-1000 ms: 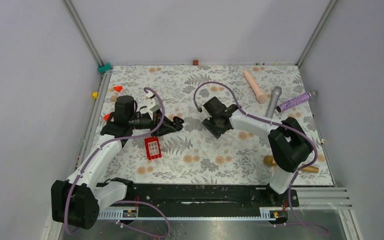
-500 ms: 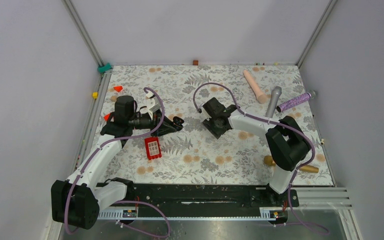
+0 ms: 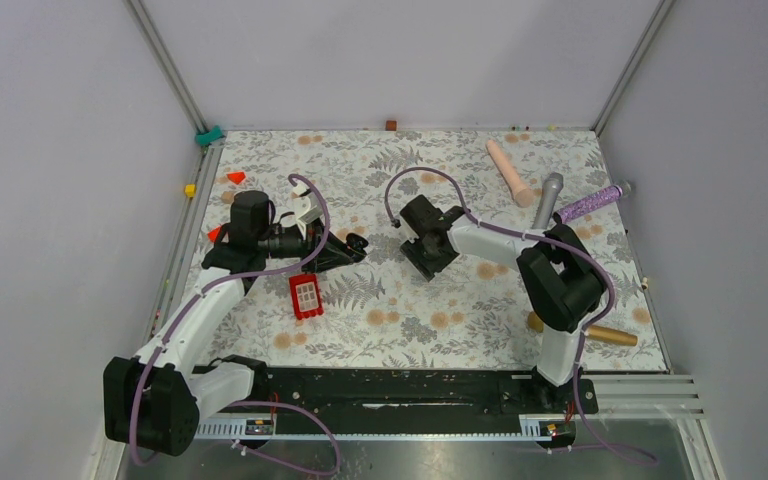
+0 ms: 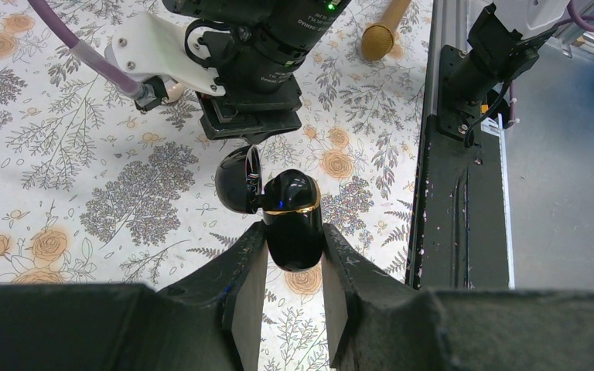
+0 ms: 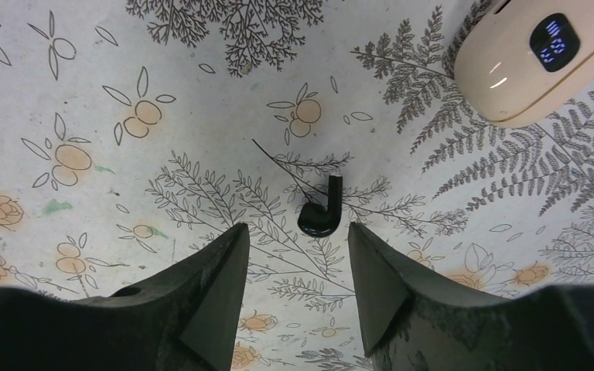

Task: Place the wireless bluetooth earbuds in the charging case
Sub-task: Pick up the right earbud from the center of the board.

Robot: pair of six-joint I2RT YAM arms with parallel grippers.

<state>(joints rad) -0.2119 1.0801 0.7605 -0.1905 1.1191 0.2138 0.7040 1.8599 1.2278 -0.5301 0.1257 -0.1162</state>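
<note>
With my left fingers (image 4: 244, 270) clenched on the lid-open glossy black charging case (image 4: 292, 216), I judge I'm at pickup: my right fingers (image 5: 216, 278) hang spread over a tiny black earbud (image 5: 321, 210) on the floral desk (image 5: 201, 116), needing a straight descent and pinch.

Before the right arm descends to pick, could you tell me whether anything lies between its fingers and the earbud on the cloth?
Nothing visible does. The earbud lies alone on the floral cloth, in line with the gap of the open right gripper; the beige device sits off to the side.
</note>
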